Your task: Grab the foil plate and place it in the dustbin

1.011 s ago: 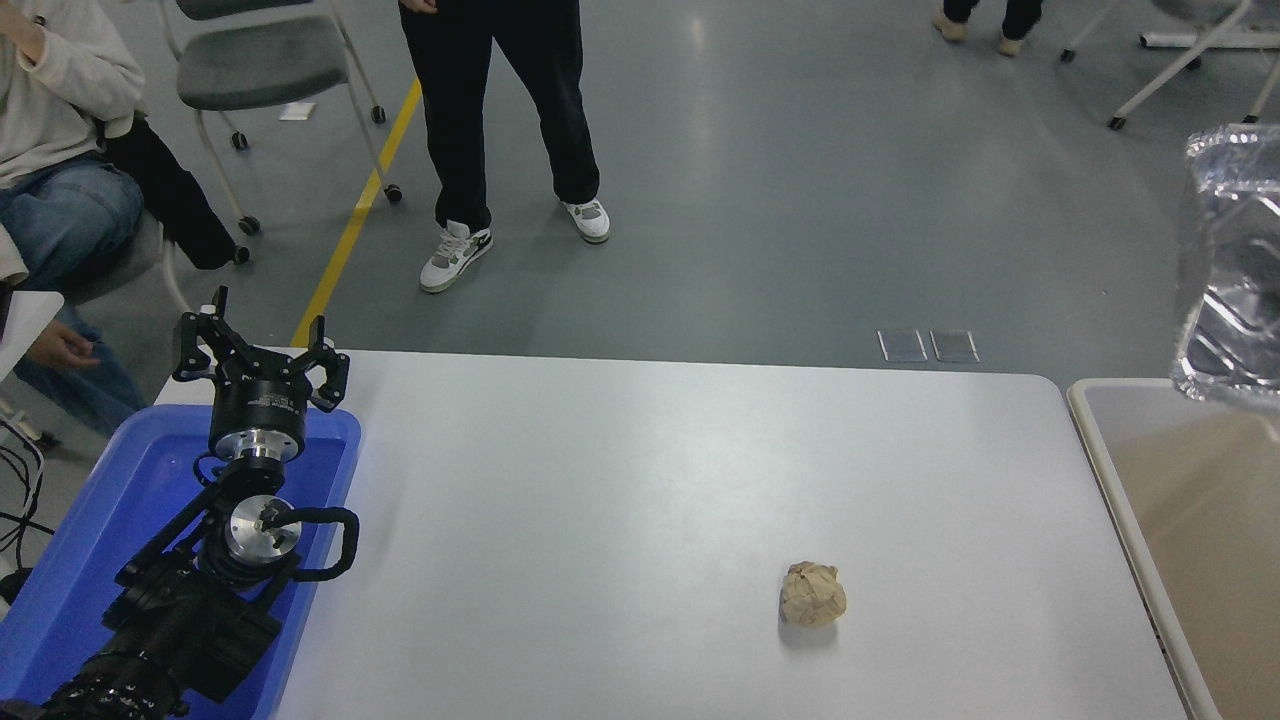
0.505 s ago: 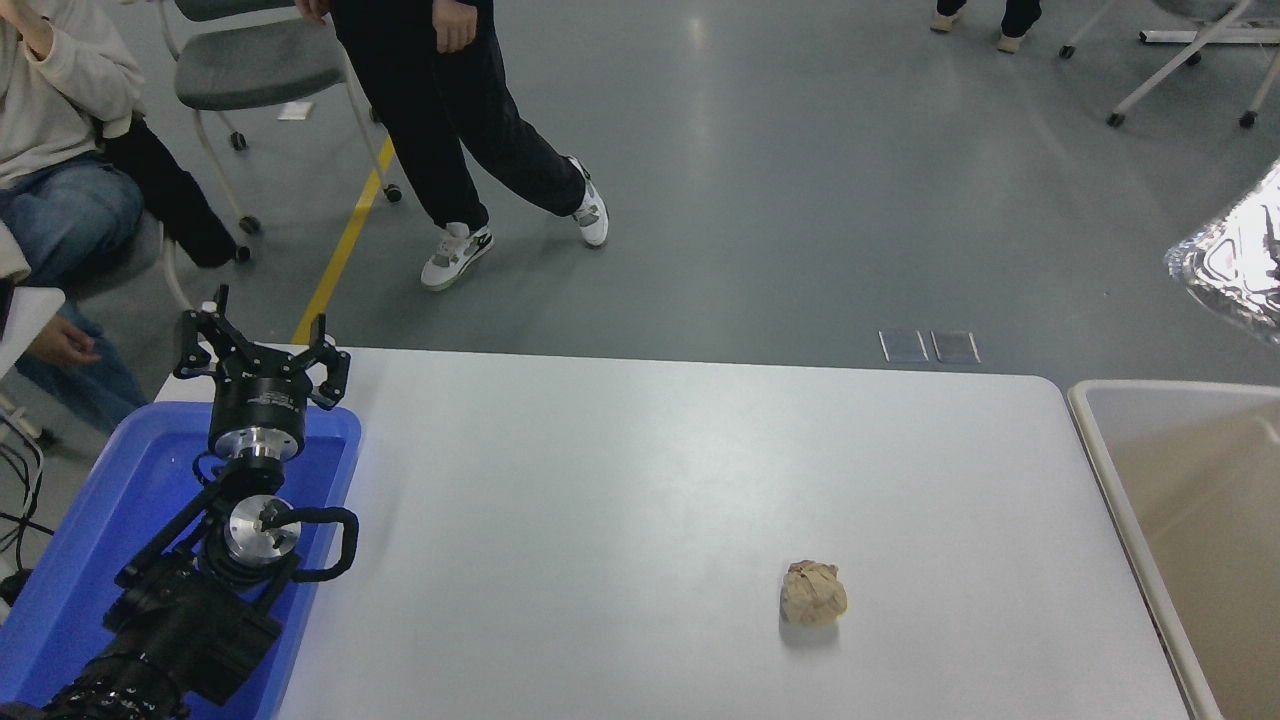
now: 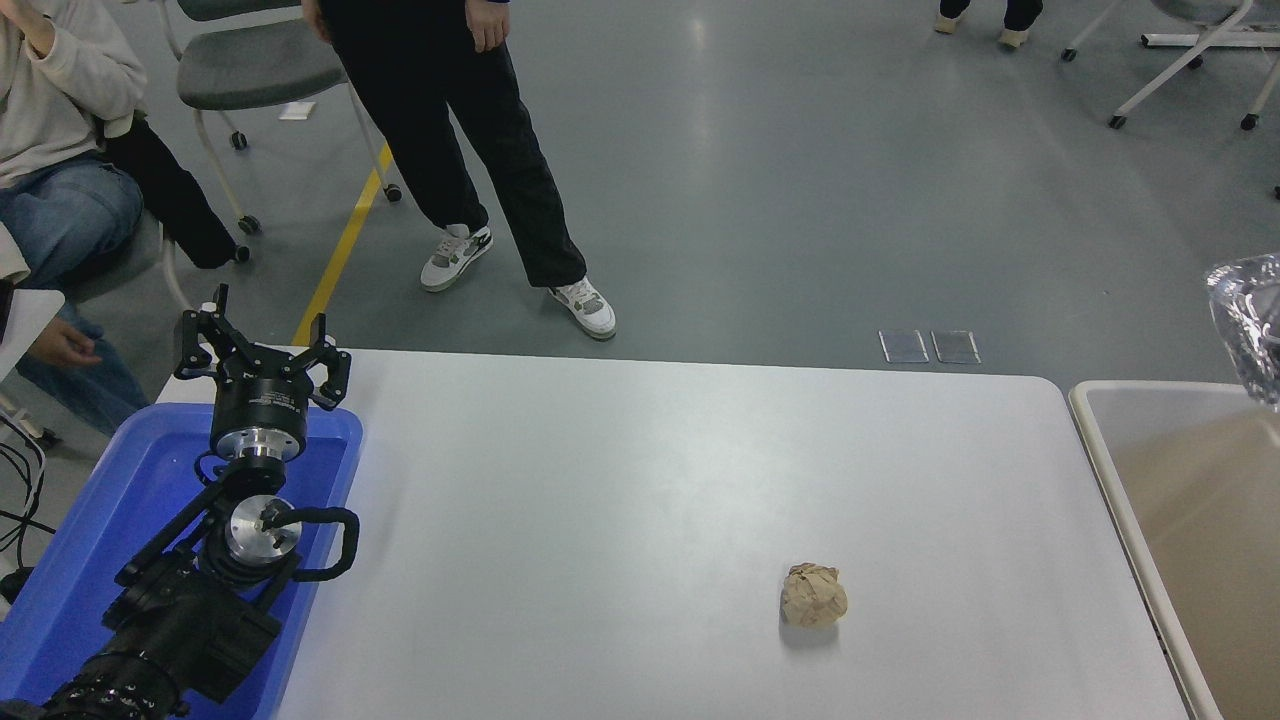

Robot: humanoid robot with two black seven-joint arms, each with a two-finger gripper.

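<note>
Parking at the lower left over the blue plastic tray (image 3: 70,560): the left gripper (image 3: 262,350), fingers spread apart and holding nothing. Standing beyond the white table (image 3: 600,480), a person in black trousers (image 3: 450,130), one foot now stepping nearer the table edge than half a second ago. Lying alone toward the near right of the table, the crumpled brown paper ball (image 3: 813,595), sitting exactly where it was in both earlier frames. Hanging at the far right edge, above the far corner of the beige dustbin (image 3: 1100,440), only a sliver of the foil plate (image 3: 1245,325), mostly cut off by the frame. Not showing at all: the right gripper, so impossible to tell how wide it is or whether it is gripping the plate.

Finishing well probably meaning bringing the plate fully inside the pale rim before letting go, since thin crumpled foil is likely to catch on the edge or drift sideways while falling.

Compared with a second ago, showing far less of the foil and sitting lower than half a second ago, closer to the bin.
</note>
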